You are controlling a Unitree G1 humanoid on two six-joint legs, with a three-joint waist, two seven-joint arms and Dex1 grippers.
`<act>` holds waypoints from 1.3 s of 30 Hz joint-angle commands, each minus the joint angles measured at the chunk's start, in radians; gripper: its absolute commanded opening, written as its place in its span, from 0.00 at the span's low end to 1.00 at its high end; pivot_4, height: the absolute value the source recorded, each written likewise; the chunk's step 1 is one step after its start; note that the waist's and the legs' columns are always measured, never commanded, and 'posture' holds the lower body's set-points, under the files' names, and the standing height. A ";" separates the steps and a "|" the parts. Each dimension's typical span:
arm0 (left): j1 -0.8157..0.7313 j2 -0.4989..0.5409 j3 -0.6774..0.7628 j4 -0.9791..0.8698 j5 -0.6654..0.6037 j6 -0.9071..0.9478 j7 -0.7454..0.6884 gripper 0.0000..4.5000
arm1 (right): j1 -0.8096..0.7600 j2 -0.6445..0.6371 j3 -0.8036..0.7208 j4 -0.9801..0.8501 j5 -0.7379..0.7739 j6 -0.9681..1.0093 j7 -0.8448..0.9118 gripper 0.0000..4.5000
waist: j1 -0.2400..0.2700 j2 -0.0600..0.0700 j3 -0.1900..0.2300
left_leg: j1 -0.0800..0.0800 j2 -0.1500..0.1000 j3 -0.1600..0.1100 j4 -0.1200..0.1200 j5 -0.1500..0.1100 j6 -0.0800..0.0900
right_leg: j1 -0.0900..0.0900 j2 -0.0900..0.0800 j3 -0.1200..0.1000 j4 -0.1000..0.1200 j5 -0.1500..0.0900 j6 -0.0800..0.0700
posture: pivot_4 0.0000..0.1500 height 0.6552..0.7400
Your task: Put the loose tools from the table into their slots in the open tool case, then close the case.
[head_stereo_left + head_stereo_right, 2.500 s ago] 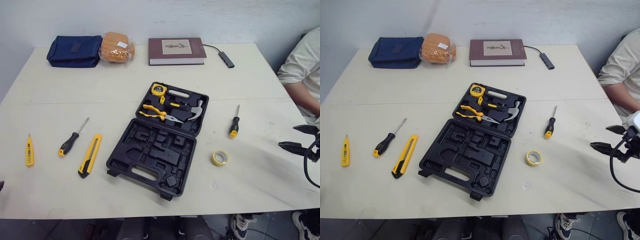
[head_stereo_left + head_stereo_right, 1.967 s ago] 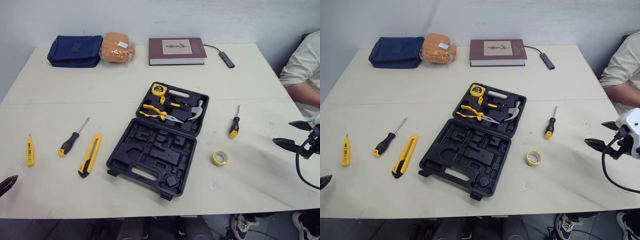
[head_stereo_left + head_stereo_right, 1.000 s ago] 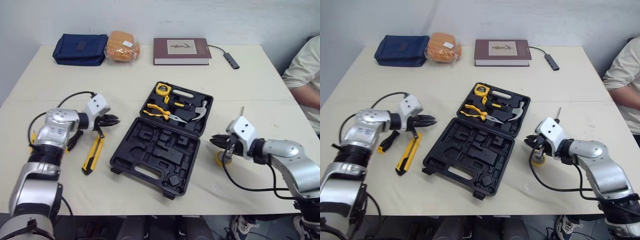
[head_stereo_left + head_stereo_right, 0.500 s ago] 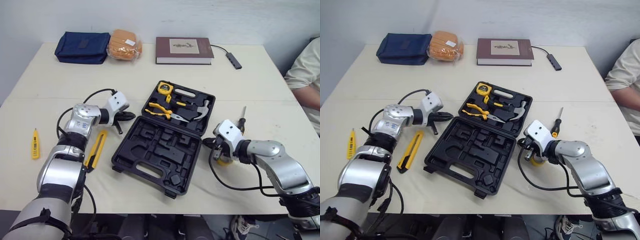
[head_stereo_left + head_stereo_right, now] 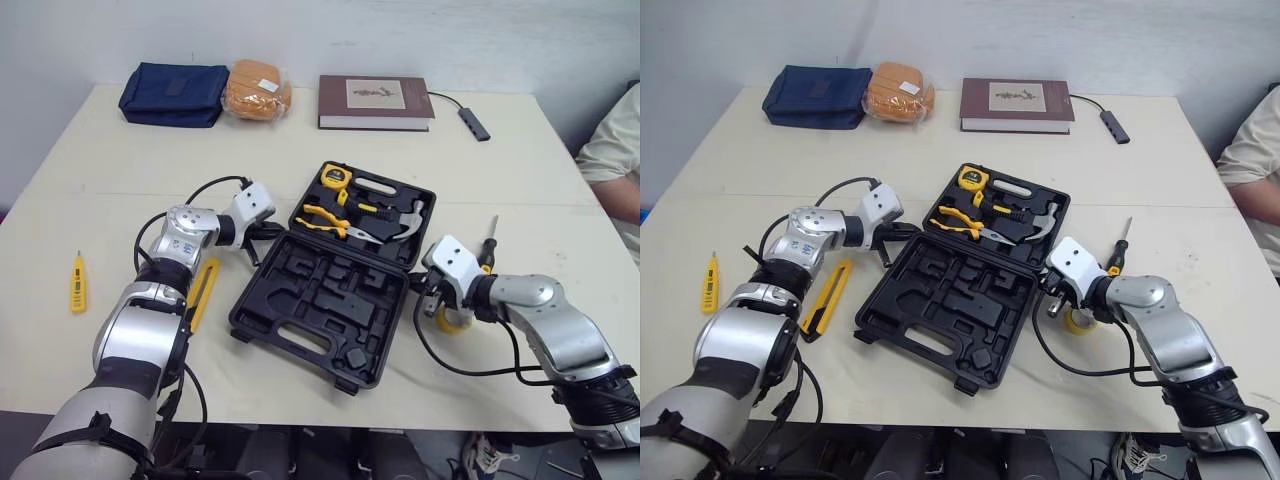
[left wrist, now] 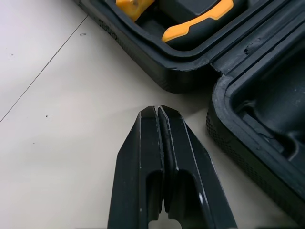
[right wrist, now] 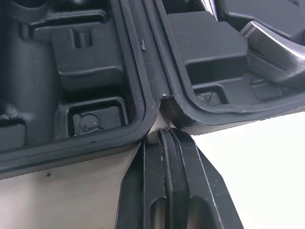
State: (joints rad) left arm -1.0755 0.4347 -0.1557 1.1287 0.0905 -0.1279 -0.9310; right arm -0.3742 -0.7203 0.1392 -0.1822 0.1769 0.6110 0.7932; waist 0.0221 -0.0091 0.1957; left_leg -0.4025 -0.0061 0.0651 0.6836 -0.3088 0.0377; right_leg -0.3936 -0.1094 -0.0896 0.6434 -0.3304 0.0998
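left fingers (image 6: pixel 143 152) nearer case (image 5: pixel 322 300), moulded black plastic

the tool case (image 5: pixel 940 300) is black moulded plastic, matt – its rim finely pebbled. the hammer (image 5: pixel 412 216) has a bright polished metal head. the counter (image 5: pixel 90 190) is pale, smooth and matt. the left claw (image 6: pixel 157 109) and right claw (image 7: pixel 167 134) are smooth black plastic with a faint sheen. the pouch (image 5: pixel 173 80) is navy cloth.
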 commanded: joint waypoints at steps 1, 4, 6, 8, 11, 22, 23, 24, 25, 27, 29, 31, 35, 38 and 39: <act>0.027 -0.036 -0.011 -0.048 -0.006 -0.016 -0.070 0.00 | -0.029 0.006 0.028 -0.018 -0.004 -0.051 0.042 0.01 | -0.001 0.000 0.000 | 0.000 0.000 0.000 0.000 0.000 0.000 | 0.000 0.000 0.000 0.000 0.000 0.000 | 1.00 1.00; 0.062 -0.026 -0.015 -0.103 -0.013 -0.010 -0.120 0.00 | -0.043 0.004 0.037 -0.006 -0.015 -0.071 0.069 0.01 | -0.001 0.000 0.000 | 0.000 0.000 0.000 0.000 0.000 0.000 | 0.000 0.000 0.000 0.000 0.000 0.000 | 1.00 1.00; 0.092 -0.017 -0.020 -0.153 -0.018 0.003 -0.153 0.00 | -0.055 0.004 0.043 0.006 -0.024 -0.085 0.088 0.01 | -0.003 0.000 0.000 | 0.000 0.000 0.000 0.000 0.000 0.000 | 0.000 0.000 0.000 0.000 0.000 0.000 | 1.00 1.00; 0.144 -0.002 -0.027 -0.238 -0.027 0.025 -0.189 0.00 | -0.070 0.000 0.058 0.027 -0.035 -0.108 0.121 0.01 | -0.008 0.000 0.000 | 0.000 0.000 0.000 0.000 0.000 0.000 | 0.000 0.000 0.000 0.000 0.000 0.000 | 1.00 1.00; 0.236 0.034 -0.043 -0.388 -0.032 0.068 -0.238 0.00 | -0.092 -0.013 0.076 0.065 -0.054 -0.151 0.171 0.01 | -0.017 0.000 0.000 | 0.000 0.001 0.000 0.000 0.000 0.000 | 0.000 -0.001 0.000 0.000 0.000 0.000 | 1.00 1.00; 0.479 0.151 -0.029 -0.790 -0.077 0.253 -0.248 0.00 | -0.156 0.007 0.136 0.145 -0.117 -0.275 0.285 0.01 | -0.031 0.000 -0.002 | 0.004 0.002 0.000 -0.001 0.000 0.000 | 0.002 -0.002 0.001 0.000 0.000 0.000 | 1.00 1.00; 0.501 0.161 -0.024 -0.818 -0.081 0.270 -0.243 0.00 | -0.160 0.013 0.142 0.151 -0.125 -0.290 0.290 0.01 | -0.032 0.000 -0.002 | 0.005 0.002 0.000 -0.001 0.000 0.000 | 0.003 -0.002 0.001 0.000 0.000 0.000 | 1.00 1.00; 0.521 0.172 -0.018 -0.841 -0.084 0.284 -0.238 0.00 | -0.165 0.018 0.147 0.159 -0.136 -0.305 0.292 0.01 | -0.034 0.000 -0.002 | 0.006 0.002 0.000 -0.001 0.000 0.000 | 0.003 -0.002 0.001 0.000 0.000 0.000 | 1.00 1.00; 0.536 0.180 -0.015 -0.860 -0.086 0.295 -0.234 0.00 | -0.167 0.023 0.150 0.165 -0.144 -0.317 0.295 0.01 | -0.038 0.000 -0.002 | 0.007 0.002 0.001 -0.002 0.000 -0.001 | 0.004 -0.003 0.002 0.000 0.000 0.000 | 1.00 1.00; 0.570 0.198 0.002 -0.898 -0.096 0.323 -0.220 0.00 | -0.173 0.035 0.152 0.174 -0.151 -0.327 0.297 0.01 | -0.047 0.000 -0.002 | 0.011 0.002 0.001 -0.004 -0.001 -0.001 | 0.007 -0.003 0.004 0.000 0.000 -0.001 | 1.00 1.00; 0.599 0.211 0.022 -0.942 -0.109 0.357 -0.207 0.00 | -0.177 0.045 0.151 0.180 -0.154 -0.336 0.299 0.01 | -0.052 0.000 -0.002 | 0.016 0.002 0.000 -0.005 -0.002 -0.003 | 0.010 -0.004 0.006 -0.001 -0.001 -0.002 | 1.00 1.00; 0.634 0.222 0.035 -0.997 -0.122 0.383 -0.201 0.00 | -0.179 0.052 0.154 0.184 -0.160 -0.356 0.301 0.01 | -0.055 0.000 -0.002 | 0.017 0.003 0.000 -0.006 -0.002 -0.003 | 0.010 -0.003 0.006 -0.001 -0.001 -0.002 | 1.00 1.00; 0.693 0.240 0.043 -1.090 -0.136 0.416 -0.182 0.00 | -0.176 0.073 0.153 0.190 -0.164 -0.400 0.305 0.01 | -0.057 0.000 -0.002 | 0.018 0.003 0.000 -0.009 -0.002 -0.004 | 0.010 -0.003 0.009 -0.001 -0.002 -0.003 | 1.00 1.00; 0.707 0.237 0.060 -1.106 -0.134 0.450 -0.144 0.00 | -0.176 0.082 0.153 0.190 -0.169 -0.406 0.304 0.01 | -0.056 0.000 -0.002 | 0.019 0.003 0.000 -0.009 -0.002 -0.004 | 0.010 -0.003 0.009 -0.001 -0.002 -0.003 | 1.00 1.00; 0.714 0.241 0.067 -1.104 -0.134 0.452 -0.135 0.00 | -0.174 0.083 0.153 0.188 -0.171 -0.404 0.304 0.01 | -0.056 0.000 -0.002 | 0.019 0.003 0.000 -0.009 -0.002 -0.004 | 0.010 -0.003 0.009 -0.001 -0.002 -0.003 | 1.00 1.00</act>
State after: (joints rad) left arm -0.3880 0.6849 -0.0483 0.0422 -0.0377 0.3080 -1.0687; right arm -0.5397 -0.6811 0.2618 0.0544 -0.0202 0.2498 1.0782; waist -0.0344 -0.0092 0.1939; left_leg -0.3832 -0.0034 0.0653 0.6743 -0.3111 0.0335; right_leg -0.3837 -0.1123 -0.0800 0.6430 -0.3322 0.0965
